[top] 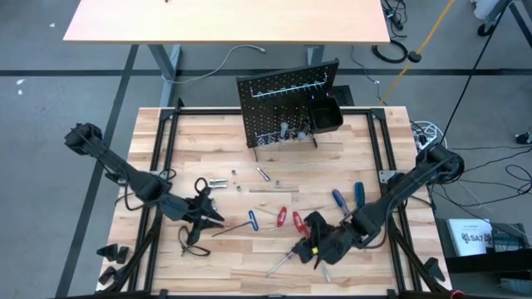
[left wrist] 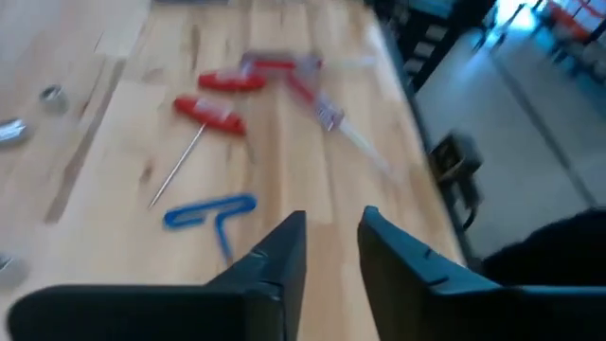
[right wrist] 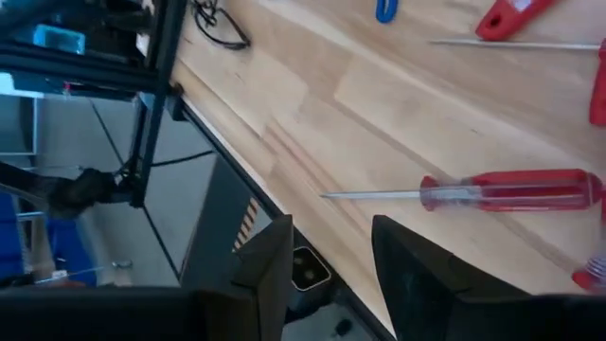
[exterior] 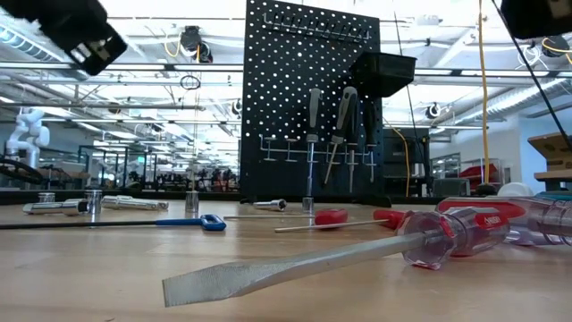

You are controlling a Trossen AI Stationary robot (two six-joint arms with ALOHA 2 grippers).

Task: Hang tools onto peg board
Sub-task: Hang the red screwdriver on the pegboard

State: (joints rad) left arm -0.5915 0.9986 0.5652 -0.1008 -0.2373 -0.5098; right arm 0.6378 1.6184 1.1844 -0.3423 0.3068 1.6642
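The black peg board [top: 287, 108] stands upright at the table's far side, with a few tools [exterior: 313, 125] hanging on it. Loose tools lie on the wood: a blue T-handle key [left wrist: 213, 213], two red T-handle keys [left wrist: 213, 112], blue screwdrivers [top: 339, 199] and a red clear-handled screwdriver [right wrist: 511, 189]. My left gripper [left wrist: 331, 237] hovers open near the table's front left, short of the blue key. My right gripper [right wrist: 331, 256] hovers open over the front part of the table, beside the red screwdriver. Neither holds anything.
A black bin [exterior: 384, 72] hangs on the peg board's right side. Silver bits [top: 218, 180] lie on the left half of the table. A black frame rail [top: 162, 158] runs along the table's edges. A black cable [right wrist: 218, 28] lies near the front edge.
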